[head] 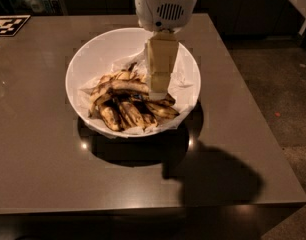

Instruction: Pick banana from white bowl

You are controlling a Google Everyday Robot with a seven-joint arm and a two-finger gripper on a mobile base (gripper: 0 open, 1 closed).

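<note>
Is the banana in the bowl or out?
In: long blotched yellow banana lies in the glossy white bowl, cream gripper directly over it.

Long brown-blotched banana (124, 86), atop pile in paper-lined white bowl (104, 48), end effector (158, 91) low over it

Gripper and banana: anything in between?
Nothing shows between them in the camera view: the gripper hangs over the white bowl, tip right beside the banana.

The bowl (107, 49) stands on the table (43, 164). Paper (182, 75) lies in the bowl, and a heap of bananas (130, 115) lies on it, in the bowl's front half. The banana (125, 86) lies on top of this heap. The gripper (158, 91) hangs over the bowl, at the banana's right end. A marker (9, 25) lies far behind and left of the bowl.
</note>
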